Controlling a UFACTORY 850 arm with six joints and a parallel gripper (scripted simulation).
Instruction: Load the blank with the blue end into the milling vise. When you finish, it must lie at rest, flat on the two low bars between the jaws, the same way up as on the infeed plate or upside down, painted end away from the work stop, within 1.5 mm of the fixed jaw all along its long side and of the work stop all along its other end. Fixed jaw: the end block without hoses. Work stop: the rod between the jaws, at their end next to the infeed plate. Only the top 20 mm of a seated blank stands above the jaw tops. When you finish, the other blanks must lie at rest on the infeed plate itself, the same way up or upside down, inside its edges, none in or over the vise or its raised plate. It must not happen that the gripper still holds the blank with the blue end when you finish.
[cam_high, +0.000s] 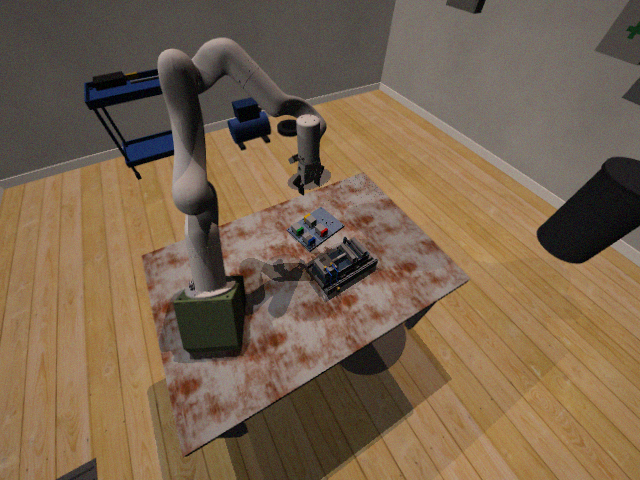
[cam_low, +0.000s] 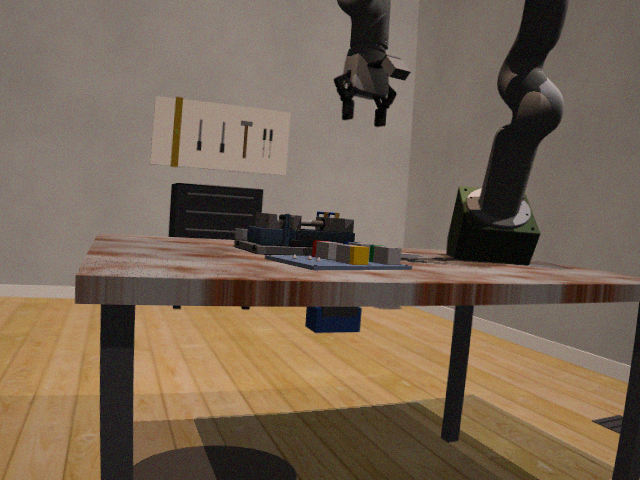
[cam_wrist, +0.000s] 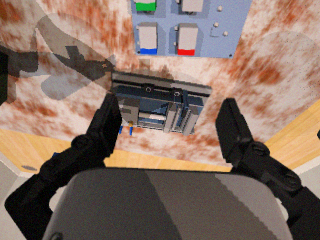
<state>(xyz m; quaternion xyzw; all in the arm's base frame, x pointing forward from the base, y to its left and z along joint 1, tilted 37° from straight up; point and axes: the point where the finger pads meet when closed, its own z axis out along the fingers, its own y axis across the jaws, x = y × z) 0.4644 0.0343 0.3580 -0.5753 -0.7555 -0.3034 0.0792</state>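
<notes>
The blank with the blue end (cam_high: 309, 238) (cam_wrist: 148, 39) lies on the blue infeed plate (cam_high: 334, 223) (cam_wrist: 231, 20) (cam_low: 310, 263). Blanks with a red end (cam_high: 323, 230) (cam_wrist: 186, 40), a green end (cam_high: 298, 229) (cam_wrist: 146, 5) and a yellow end (cam_high: 309, 218) (cam_low: 358, 254) lie beside it. The milling vise (cam_high: 341, 260) (cam_low: 294, 229) (cam_wrist: 160, 107) stands next to the plate, with nothing between its jaws. My gripper (cam_high: 305, 186) (cam_low: 363, 113) (cam_wrist: 169, 108) is open and empty. It hangs high above the table, roughly over the plate and the vise.
The arm's green base block (cam_high: 209, 320) (cam_low: 491, 232) stands on the rust-stained table (cam_high: 310, 330) (cam_low: 206, 258). A blue cart (cam_high: 129, 93) and a blue compressor (cam_high: 248, 124) stand on the floor behind the table.
</notes>
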